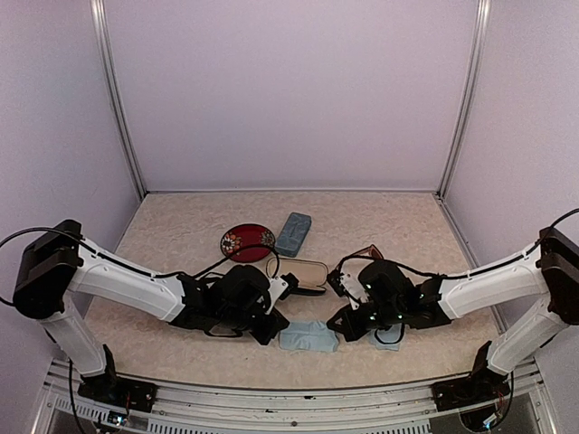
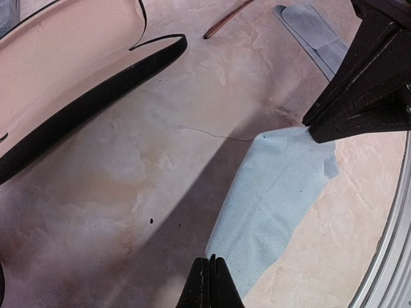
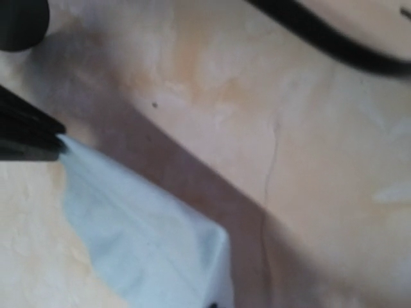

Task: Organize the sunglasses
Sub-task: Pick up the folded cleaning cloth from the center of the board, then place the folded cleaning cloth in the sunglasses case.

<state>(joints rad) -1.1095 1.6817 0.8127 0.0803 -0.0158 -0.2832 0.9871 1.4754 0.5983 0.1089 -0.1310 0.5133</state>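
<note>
A light blue cloth (image 1: 308,336) lies stretched between my two grippers. My left gripper (image 2: 210,266) is shut, pinching its near corner. My right gripper (image 1: 340,323) is shut on the opposite corner, and its dark fingers (image 2: 359,96) show at the right of the left wrist view. In the right wrist view the cloth (image 3: 141,237) runs from the left gripper's tip (image 3: 38,138) down to the bottom edge. The reddish-brown sunglasses (image 1: 367,252) peek out behind my right arm; one thin temple (image 2: 228,18) shows in the left wrist view.
An open black oval case (image 1: 301,272) with pale lining sits just behind the grippers. A red round floral object (image 1: 246,242) and a blue-grey rectangular case (image 1: 292,233) lie farther back. A second light blue cloth (image 1: 391,338) lies under my right arm.
</note>
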